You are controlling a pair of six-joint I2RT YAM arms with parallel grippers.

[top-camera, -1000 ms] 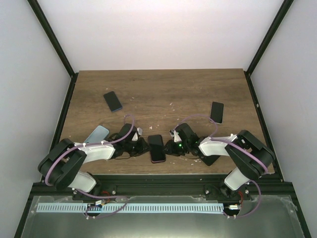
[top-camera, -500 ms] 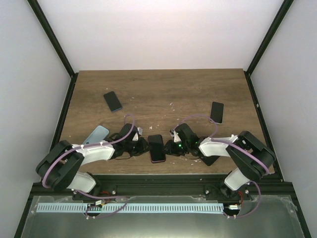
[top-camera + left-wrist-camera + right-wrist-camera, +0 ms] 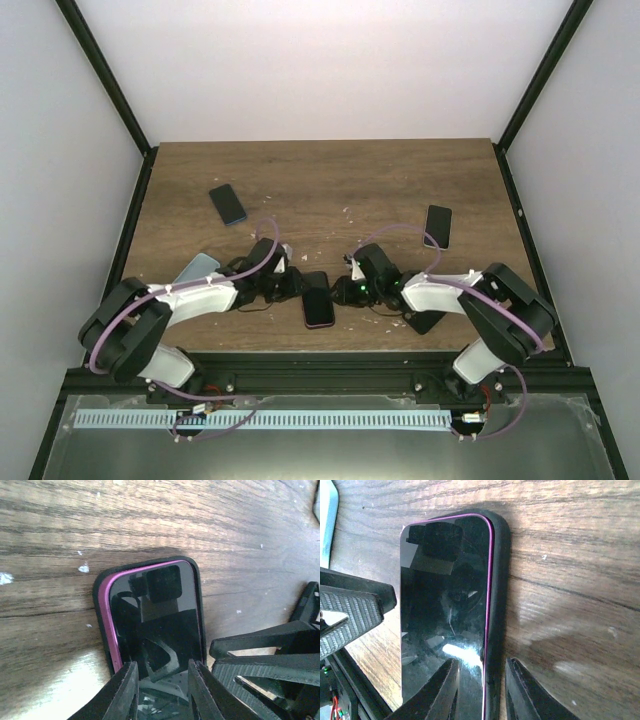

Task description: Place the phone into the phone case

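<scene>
- Black left gripper (image 3: pixel 161 692): jaws a little apart, both tips over the glass at one end of the phone (image 3: pixel 155 615). Nothing is clamped between them.
- Right gripper (image 3: pixel 479 690): jaws also a little apart, straddling one long wall of the case (image 3: pixel 501 570). Cannot tell whether it pinches that wall or only hangs over it.
- The phone lies inside the black case on the table (image 3: pixel 330 180), close to the near edge, between the two grippers.
- Step in hand, as a judgement: pressing the phone fully home.
  - The left wrist view shows a wide magenta band along one long side.
  - The right wrist view shows only a thin magenta line on the side it sees.
  - The wide-band side may sit proud of the rim.
- To do it well:
  - Push straight down on the glass near the proud edge, then work round the corners.
  - Let the other gripper steady the case wall so the case does not slide.
  - Use short, light presses with no sideways load, since the glass looks slick and a tip could skid.
- Pose: the phone lies flat, screen up. Its long axis runs far-to-near, almost square to the near edge, with the far end leaning slightly left.
- Cannot tell which end is the phone's top.
</scene>
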